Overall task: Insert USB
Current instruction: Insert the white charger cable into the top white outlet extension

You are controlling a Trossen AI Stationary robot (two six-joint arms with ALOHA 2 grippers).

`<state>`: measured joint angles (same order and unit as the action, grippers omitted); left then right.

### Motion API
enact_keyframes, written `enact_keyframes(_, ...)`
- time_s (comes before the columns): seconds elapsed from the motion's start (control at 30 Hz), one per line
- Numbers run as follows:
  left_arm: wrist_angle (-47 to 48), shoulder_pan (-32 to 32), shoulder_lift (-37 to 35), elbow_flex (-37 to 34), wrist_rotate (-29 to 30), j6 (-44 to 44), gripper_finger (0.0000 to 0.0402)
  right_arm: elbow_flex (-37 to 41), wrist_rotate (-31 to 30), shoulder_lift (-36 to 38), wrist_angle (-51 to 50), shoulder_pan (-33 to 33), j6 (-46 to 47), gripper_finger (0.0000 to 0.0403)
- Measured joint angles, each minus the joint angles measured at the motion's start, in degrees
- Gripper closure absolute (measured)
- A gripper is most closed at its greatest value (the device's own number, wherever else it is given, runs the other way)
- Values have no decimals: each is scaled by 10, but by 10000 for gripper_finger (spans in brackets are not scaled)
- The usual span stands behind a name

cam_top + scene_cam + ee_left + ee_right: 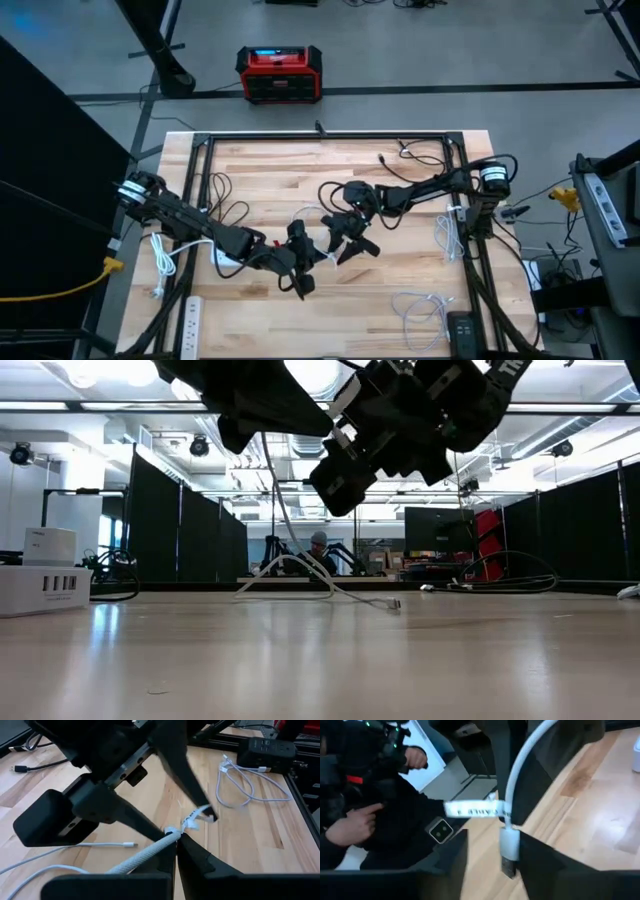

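A white braided USB cable (142, 856) runs between my two grippers above the middle of the table. My left gripper (175, 840) (298, 262) is shut on it. The cable's end carries a white label (470, 810) and a white USB plug (509, 851) that hangs down. My right gripper (492, 857) (345, 243) is open, and its fingers stand on either side of that plug. A white USB hub (40, 585) sits near the table's left side. Both grippers are raised off the tabletop. My left gripper pinches the white cable (167, 839) between its two fingertips, a short way back from the labelled plug end. The fingers lie across the cable. That stretch is lifted clear of the table. My right gripper: the plug lies close to one finger (540, 862); whether they touch, I cannot tell.
More white cables (425, 310) and a black power strip (462, 330) lie at the near right. A white power strip (190, 320) lies near left. Black cables (225, 200) coil on the far half. A person's hands (360, 822) show beyond the table.
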<state>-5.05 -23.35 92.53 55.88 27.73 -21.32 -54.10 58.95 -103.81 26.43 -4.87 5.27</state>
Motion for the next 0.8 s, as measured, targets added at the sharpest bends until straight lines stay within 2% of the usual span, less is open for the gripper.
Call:
enact_keyframes(0.13, 0, -1, 0, 0, -1, -1, 401, -3, -5, 0, -20, 0, -23, 375)
enact_keyframes(0.17, 2, -1, 0, 0, 0, -1, 401, -3, -9, 0, -20, 0, -27, 386)
enact_keyframes(0.3, 30, -1, -1, 0, 10, -17, 401, -2, -56, 1, -27, 1, -29, 385)
enact_keyframes(0.43, 77, -1, -1, 0, 48, -78, 401, 0, -136, 2, -32, 9, -49, 385)
enact_keyframes(0.63, 104, -6, -1, 0, 58, -129, 385, 2, -244, 3, -29, 31, -55, 385)
enact_keyframes(0.8, 130, -10, -2, 0, 63, -178, 360, 11, -263, 3, 3, 38, -49, 385)
